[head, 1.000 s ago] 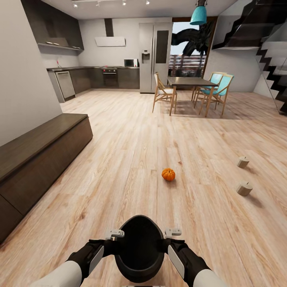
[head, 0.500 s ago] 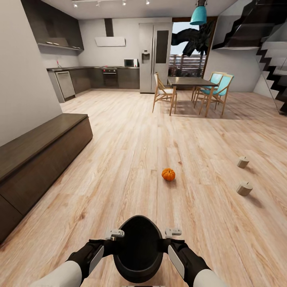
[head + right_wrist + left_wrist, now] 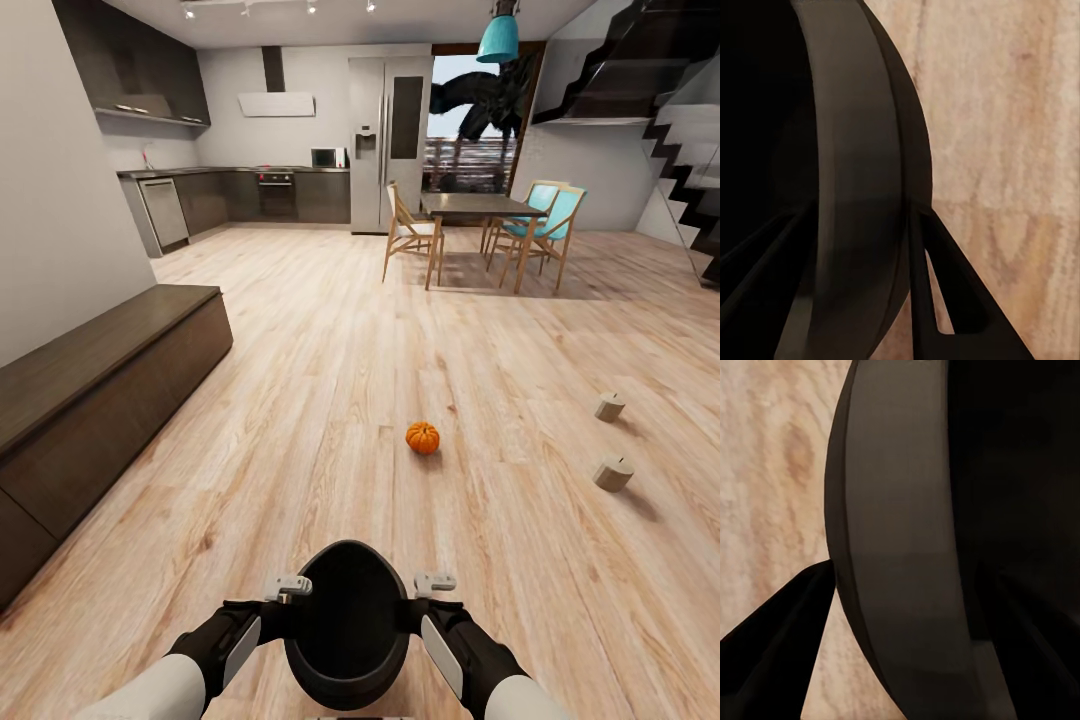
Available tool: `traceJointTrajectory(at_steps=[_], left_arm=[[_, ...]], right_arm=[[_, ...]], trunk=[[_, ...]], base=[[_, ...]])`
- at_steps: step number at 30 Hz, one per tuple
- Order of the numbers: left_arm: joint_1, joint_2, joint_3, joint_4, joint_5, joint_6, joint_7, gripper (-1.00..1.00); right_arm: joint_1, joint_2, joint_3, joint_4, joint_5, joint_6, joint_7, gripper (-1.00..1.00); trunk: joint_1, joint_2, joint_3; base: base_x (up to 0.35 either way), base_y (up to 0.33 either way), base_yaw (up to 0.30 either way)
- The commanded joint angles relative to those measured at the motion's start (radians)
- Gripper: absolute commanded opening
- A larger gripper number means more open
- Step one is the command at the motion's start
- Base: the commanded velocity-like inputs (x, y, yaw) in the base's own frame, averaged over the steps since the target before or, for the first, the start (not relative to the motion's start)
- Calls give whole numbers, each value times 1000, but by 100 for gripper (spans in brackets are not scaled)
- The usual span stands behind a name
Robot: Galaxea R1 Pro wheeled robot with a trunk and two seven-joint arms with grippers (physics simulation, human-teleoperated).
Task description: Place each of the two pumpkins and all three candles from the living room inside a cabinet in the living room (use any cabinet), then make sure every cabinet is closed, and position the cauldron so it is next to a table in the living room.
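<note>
Facing a long open-plan room floored in pale wood planks, with a dark kitchen run at the far left, a steel fridge at the back, and a dining table with wooden and teal chairs to the right of it. Running along the left wall: the low dark-brown cabinet, every visible front flush and shut. Held low and centred in front of the trunk: the black cauldron, mouth up and apparently empty, carried between both arms. Clamped on its rim from either side: the left gripper and the right gripper, each with one finger inside the wall and one outside, as seen in the wrist views. Both forearms bent inward symmetrically, elbows out, wrists level with the rim.

Lying on bare floor ahead and slightly right of the cauldron: one orange pumpkin, stem up, nearer the right arm. Further right, well apart from it: two pale candles, the nearer and the farther. Judged from the layout, cabinet to the left and loose items to the right, so either hand must first be freed of the cauldron before any pickup.
</note>
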Motion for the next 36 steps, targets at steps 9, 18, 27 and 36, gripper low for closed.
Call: traceJointTrajectory(at_steps=[9,18,27,36], left_arm=[[0,1,-4,-2,-6,5,-1,-100],[0,1,-4,-2,-6,5,-1,-100],[0,1,-4,-3,-6,5,-1,-100],[0,1,-4,-3,-6,5,-1,-100]], right_arm=[[0,0,5,-1,-20,4,-5,-100],[0,0,5,-1,-20,4,-5,-100],[0,0,5,-2,-20,2,-5,-100],[1,0,5,-3,-20,0,-5,-100]], trunk=[[0,0,-1],[-1,0,11],[-6,3,45],[-10,5,80]], base=[[0,0,0],[0,0,0],[0,0,0],[0,0,0]])
